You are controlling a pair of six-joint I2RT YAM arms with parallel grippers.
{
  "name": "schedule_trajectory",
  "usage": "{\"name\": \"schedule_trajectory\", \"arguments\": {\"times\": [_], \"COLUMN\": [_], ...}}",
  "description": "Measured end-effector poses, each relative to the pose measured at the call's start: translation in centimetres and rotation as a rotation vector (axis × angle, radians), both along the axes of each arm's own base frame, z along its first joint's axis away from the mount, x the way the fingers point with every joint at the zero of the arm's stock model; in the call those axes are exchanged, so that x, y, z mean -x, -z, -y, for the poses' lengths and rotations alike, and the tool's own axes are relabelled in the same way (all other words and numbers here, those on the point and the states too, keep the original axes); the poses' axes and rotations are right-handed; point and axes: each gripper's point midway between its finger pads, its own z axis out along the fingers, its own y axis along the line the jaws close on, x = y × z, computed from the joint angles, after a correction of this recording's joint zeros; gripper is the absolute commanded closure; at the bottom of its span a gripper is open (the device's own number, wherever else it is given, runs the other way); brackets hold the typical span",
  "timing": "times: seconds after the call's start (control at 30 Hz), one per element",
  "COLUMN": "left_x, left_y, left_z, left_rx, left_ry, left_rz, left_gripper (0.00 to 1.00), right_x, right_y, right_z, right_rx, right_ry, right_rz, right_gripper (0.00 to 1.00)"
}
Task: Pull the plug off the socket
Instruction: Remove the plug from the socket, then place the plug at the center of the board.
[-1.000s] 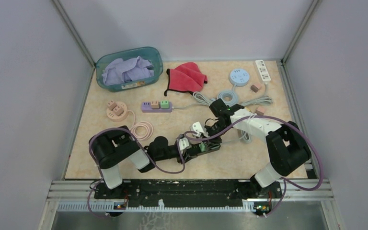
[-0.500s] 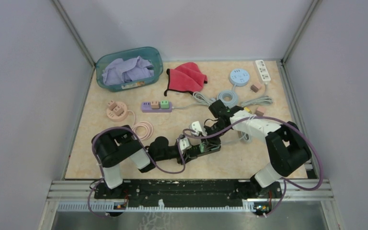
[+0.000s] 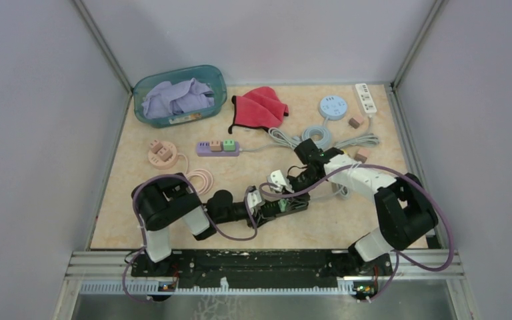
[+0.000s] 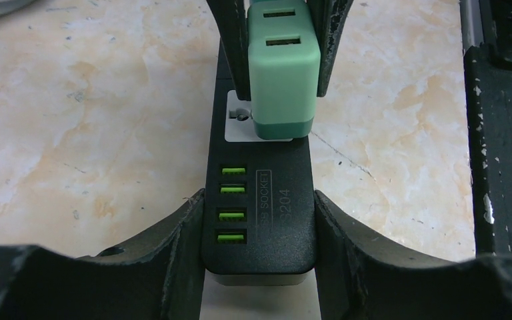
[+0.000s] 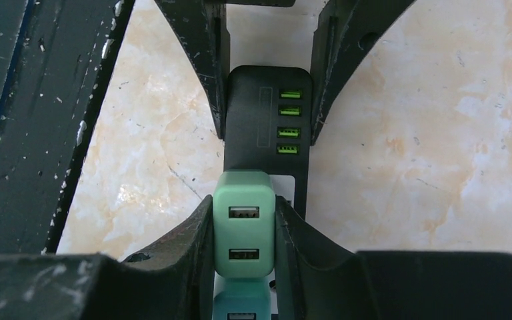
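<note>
right gripper [image 5: 243, 230] pinches mint-green plastic plug [image 4: 283, 73], still seated in black plastic socket strip [image 5: 260, 100] clamped by left gripper [image 4: 259, 207]; pull remains.

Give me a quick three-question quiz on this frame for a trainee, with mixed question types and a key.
1. True or false: the right gripper is shut on the green plug.
2. Multiple choice: how many lime USB ports show on the black power strip? A two, B four, C six.
3. Short answer: what does the left gripper clamp?
Key: 1 true; 2 B; 3 the black power strip, at its USB end.
</note>
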Motion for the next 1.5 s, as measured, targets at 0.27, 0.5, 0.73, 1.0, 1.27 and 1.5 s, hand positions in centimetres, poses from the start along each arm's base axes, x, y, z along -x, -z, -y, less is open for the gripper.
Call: {"name": "schedule_trajectory", "arguments": {"times": [0.27,0.5,0.73,1.0,1.27,1.5], "left_x": [0.3,0.1,0.2,0.3,0.4,0.4], "left_y": [1.1,1.0,1.0,1.0,1.0,1.0], "left_z": [-0.3,-0.2,0.0,0.0,0.0,0.1], "left_rx": [-0.031,-0.029,-0.025,-0.023,-0.021,-0.02], "left_ry": [0.012,0.007,0.016,0.02,0.023,0.022], "left_rz": [-0.032,-0.03,-0.03,-0.034,-0.04,-0.043], "left_gripper": [1.0,1.0,1.0,1.0,1.0,1.0], "right_x": [0.2,-0.5,-0.1,-0.4,-5.0,-12.3], "right_y": [0.8,0.2,-1.1,-4.6,-7.1,-9.4], "right_z": [-0.9,-0.1,0.4,-0.9,2.0,9.6], "right_rx": [0.077,0.04,-0.037,-0.151,-0.242,-0.366], "right_ry": [0.071,0.111,0.018,0.003,0.27,0.74], "right_rz": [-0.017,-0.053,-0.041,-0.069,-0.144,-0.086], "right_gripper": [0.99,1.0,1.0,1.0,1.0,1.0]}}
